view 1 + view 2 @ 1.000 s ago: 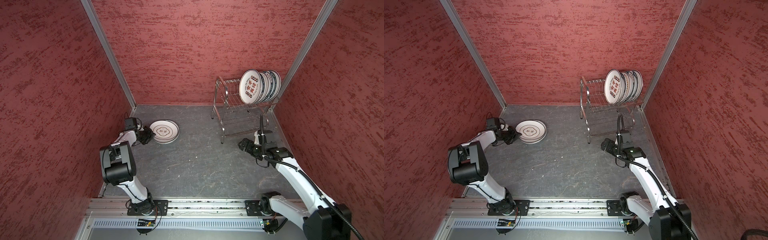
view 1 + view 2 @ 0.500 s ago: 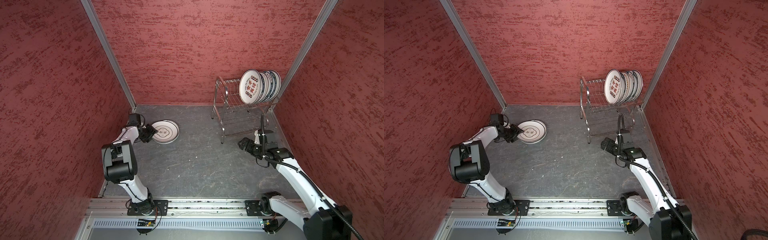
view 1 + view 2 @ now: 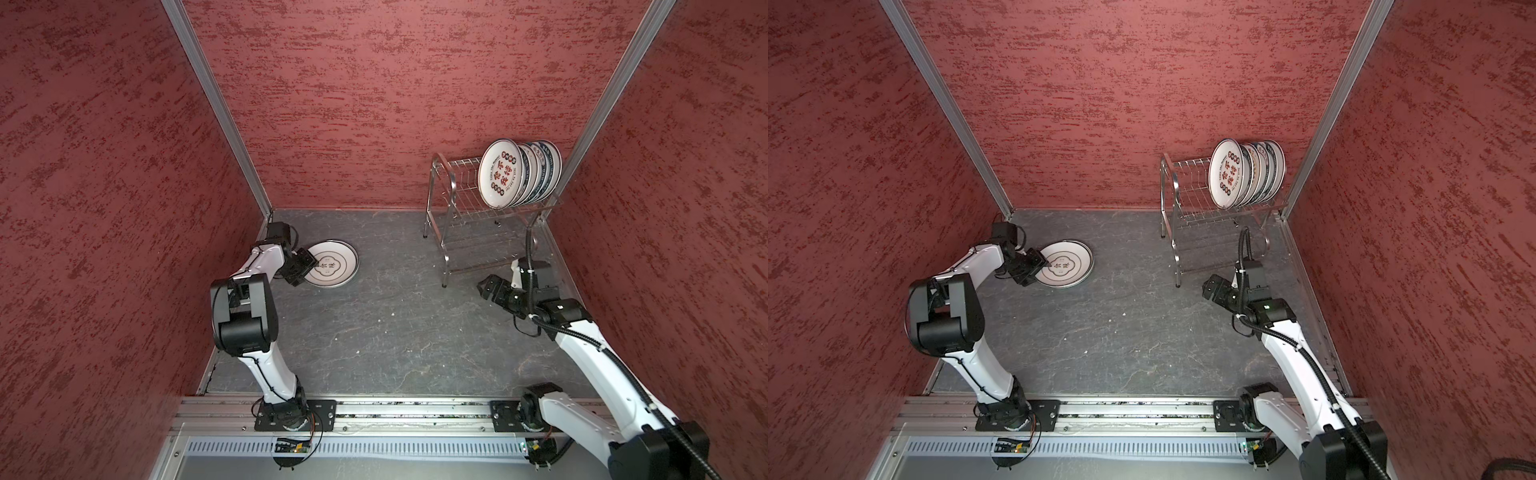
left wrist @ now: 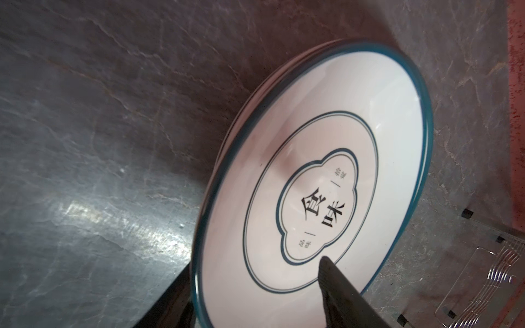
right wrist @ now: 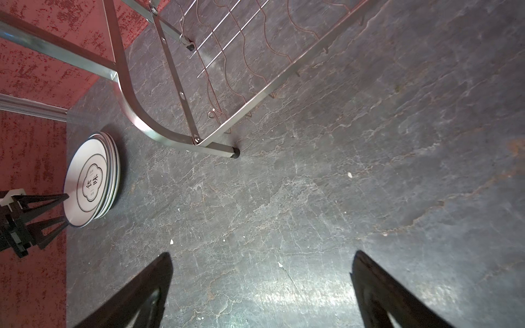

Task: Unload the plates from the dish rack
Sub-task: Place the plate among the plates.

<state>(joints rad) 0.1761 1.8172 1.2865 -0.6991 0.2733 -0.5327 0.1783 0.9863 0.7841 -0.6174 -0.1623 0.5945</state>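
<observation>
While the left gripper (image 3: 311, 268), jaws spread, straddles the rim of the stacked plates (image 3: 338, 270) on the floor (image 3: 395, 324), the right gripper (image 5: 262, 254) hangs wide apart beside the dish rack (image 3: 449, 195), whose upper tier holds upright plates (image 3: 498, 174)

My left gripper (image 3: 312, 266) let go. Its jaws were clamped on the rim of the top plate (image 3: 338, 266) a second ago, and they spread apart around that rim. The left arm's wrist also crept a little toward the back wall.
</observation>
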